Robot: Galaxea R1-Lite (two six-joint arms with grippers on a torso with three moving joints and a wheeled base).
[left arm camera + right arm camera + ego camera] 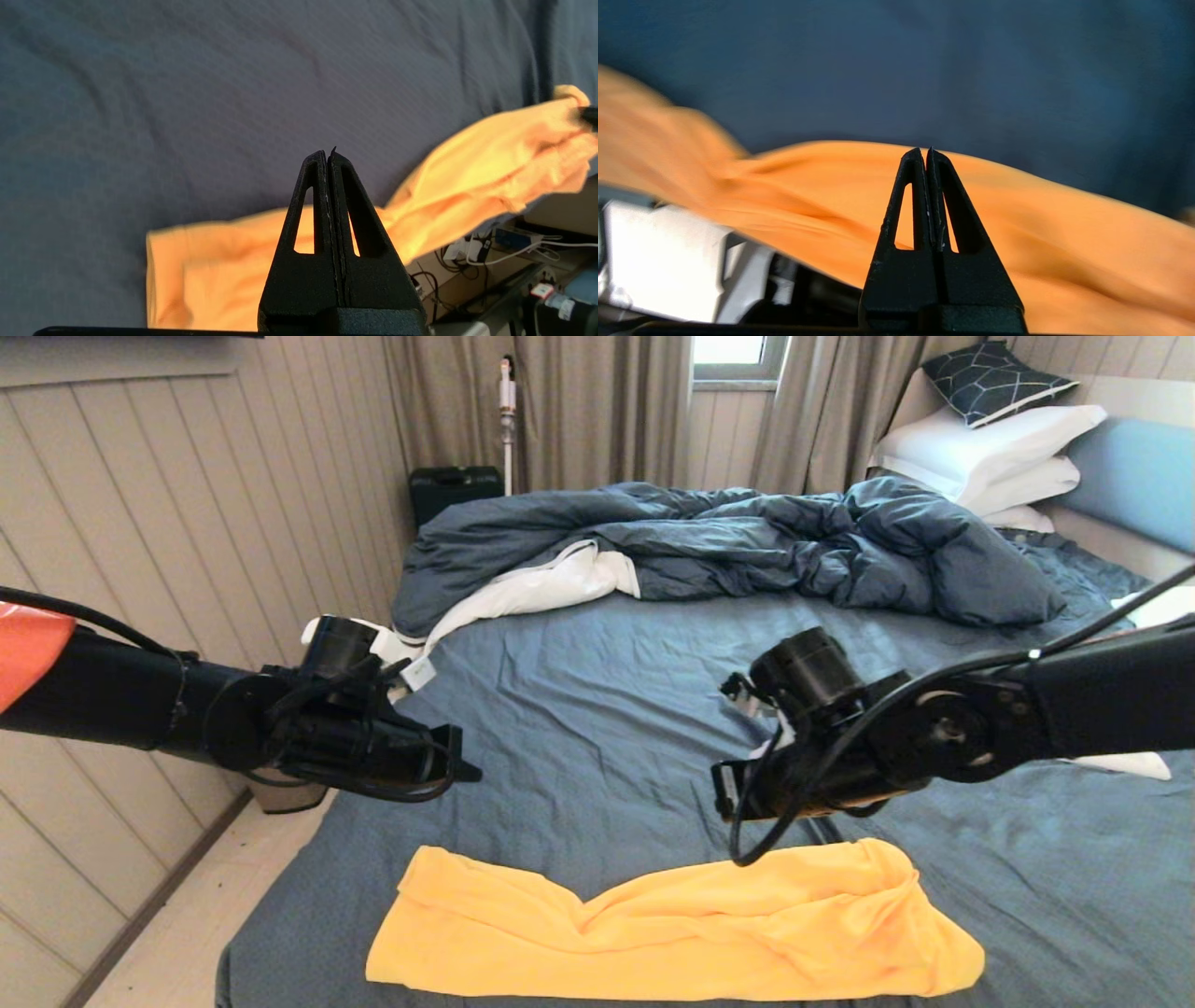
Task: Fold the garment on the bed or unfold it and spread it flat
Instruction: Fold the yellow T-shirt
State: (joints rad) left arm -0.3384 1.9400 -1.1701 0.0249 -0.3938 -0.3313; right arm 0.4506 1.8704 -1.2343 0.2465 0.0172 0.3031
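The garment (672, 933), a bright yellow T-shirt, lies gathered into a long rumpled band across the near edge of the bed (597, 709); no print or label shows. My left gripper (471, 771) hovers shut and empty above the sheet, just beyond the band's left end. My right gripper (724, 791) is also shut and empty, close above the band's right half. In the left wrist view the closed tips (328, 154) are over the sheet, with the garment (490, 163) below them in the picture. The right wrist view has its closed tips (924, 151) over the yellow cloth (1064, 233).
A rumpled dark blue duvet (747, 541) with white lining is heaped across the far half of the bed. White pillows (990, 448) and the light blue headboard (1139, 476) are at the far right. A panelled wall and strip of floor (215, 915) border the bed's left side.
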